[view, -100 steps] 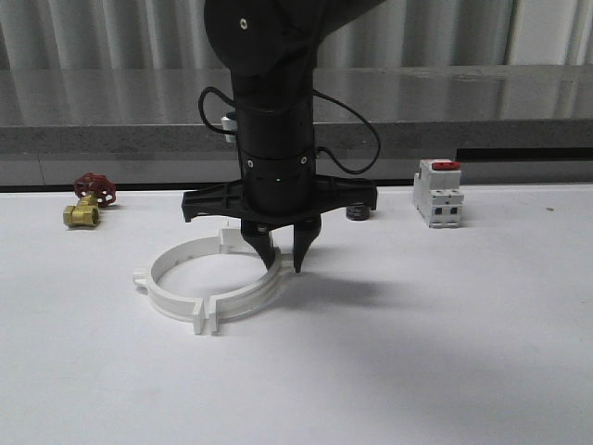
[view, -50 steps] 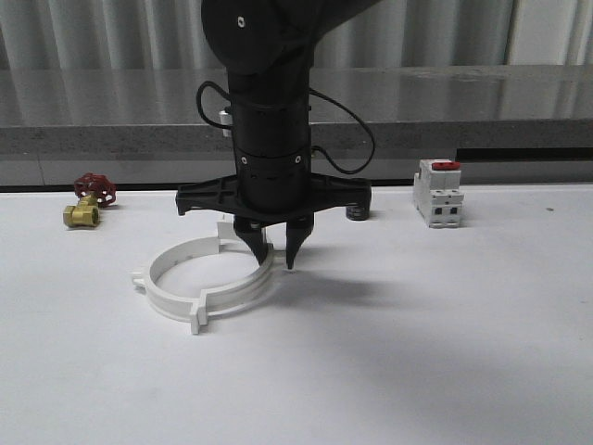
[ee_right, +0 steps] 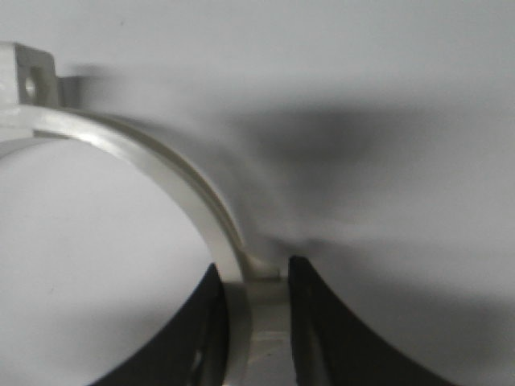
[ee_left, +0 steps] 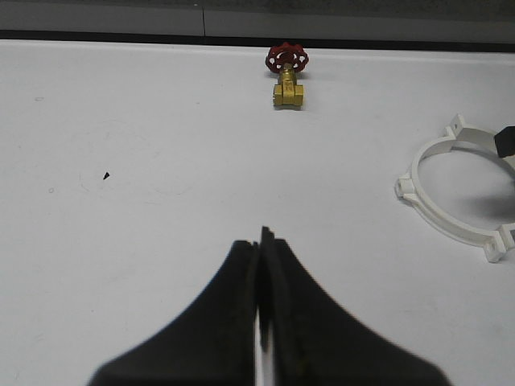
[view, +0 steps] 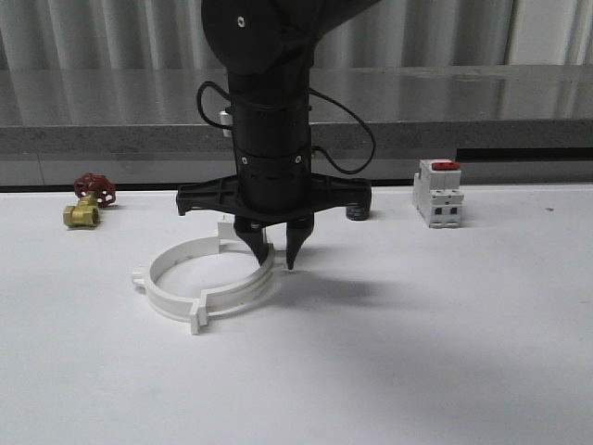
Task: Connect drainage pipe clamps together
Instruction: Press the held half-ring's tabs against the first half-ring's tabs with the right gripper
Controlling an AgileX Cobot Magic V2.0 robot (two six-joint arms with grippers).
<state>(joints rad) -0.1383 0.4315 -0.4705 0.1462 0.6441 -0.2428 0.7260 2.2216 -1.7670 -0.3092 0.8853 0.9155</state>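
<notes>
right jaws straddle the drainage pipe clamps ring wall, touching it; left jaws closed, holding nothing

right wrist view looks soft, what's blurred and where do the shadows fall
Right wrist view: the clamp ring is smeared and out of focus close to the lens, and a dark diffuse shadow lies on the table beyond it. Front view: sharper, the arm's soft shadow falls right of the ring. Left wrist view: crisp, evenly lit.
</notes>
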